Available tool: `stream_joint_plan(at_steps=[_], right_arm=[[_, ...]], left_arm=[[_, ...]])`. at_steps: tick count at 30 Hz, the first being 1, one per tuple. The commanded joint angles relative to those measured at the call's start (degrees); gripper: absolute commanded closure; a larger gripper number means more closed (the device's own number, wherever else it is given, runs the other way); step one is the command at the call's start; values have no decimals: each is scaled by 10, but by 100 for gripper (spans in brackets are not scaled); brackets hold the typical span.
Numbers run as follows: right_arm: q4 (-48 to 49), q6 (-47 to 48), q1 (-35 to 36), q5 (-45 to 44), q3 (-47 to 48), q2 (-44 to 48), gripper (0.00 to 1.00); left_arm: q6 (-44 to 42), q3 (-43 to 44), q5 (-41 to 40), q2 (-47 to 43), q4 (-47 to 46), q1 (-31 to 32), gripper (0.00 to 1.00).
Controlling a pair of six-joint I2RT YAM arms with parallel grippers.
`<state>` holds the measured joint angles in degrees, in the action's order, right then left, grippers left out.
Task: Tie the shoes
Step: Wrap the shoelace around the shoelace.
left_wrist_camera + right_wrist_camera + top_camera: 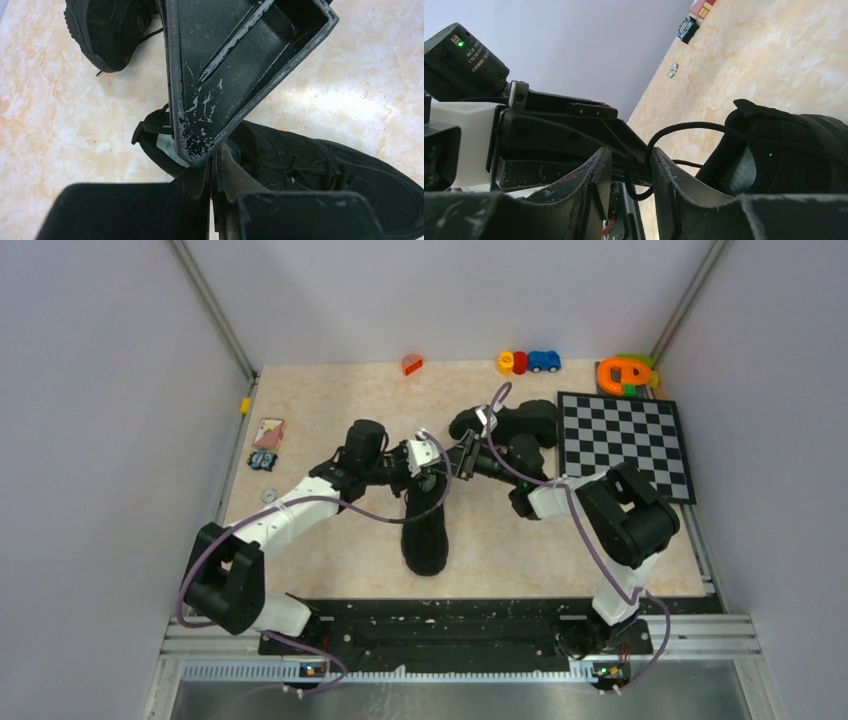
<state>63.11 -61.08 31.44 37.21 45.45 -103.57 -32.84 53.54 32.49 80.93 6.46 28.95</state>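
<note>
One black shoe point(425, 530) lies mid-table, toe toward the arms; in the left wrist view this shoe point(325, 165) shows its laced top. The second shoe point(520, 420) lies behind it, partly under the right arm. My left gripper point(430, 453) hangs over the near shoe's heel with its jaws point(214, 165) pressed shut. In the right wrist view a thin black lace point(684, 127) arcs from the shoe's collar point(784, 145) to the left gripper's tip and drops in a loop. My right gripper point(631, 155) stands open around that loop without pinching it.
A checkerboard point(625, 440) lies at the right. Small toys sit along the back edge: an orange block point(411, 364), a yellow, red and blue row point(528, 362), an orange and green piece point(625, 375). A card point(268, 432) and a washer point(268, 496) lie at the left.
</note>
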Motion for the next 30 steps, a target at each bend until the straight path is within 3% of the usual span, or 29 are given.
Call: stream_joint_plan(at_steps=[1, 10, 16, 26, 27, 30], right_arm=[[37, 14, -5, 4, -2, 0, 64], [26, 17, -5, -2, -1, -2, 64], [25, 15, -5, -7, -2, -7, 72], [26, 10, -6, -14, 0, -10, 100], [25, 11, -6, -15, 1, -9, 100], [22, 10, -6, -15, 3, -9, 100]], left_arm=[[11, 22, 19, 3, -16, 2, 100], [27, 25, 20, 5, -33, 2, 100], [33, 26, 15, 0, -41, 1, 100], [42, 13, 4, -18, -58, 1, 100], [40, 7, 0, -22, -58, 1, 99], [39, -16, -11, -39, -60, 1, 83]])
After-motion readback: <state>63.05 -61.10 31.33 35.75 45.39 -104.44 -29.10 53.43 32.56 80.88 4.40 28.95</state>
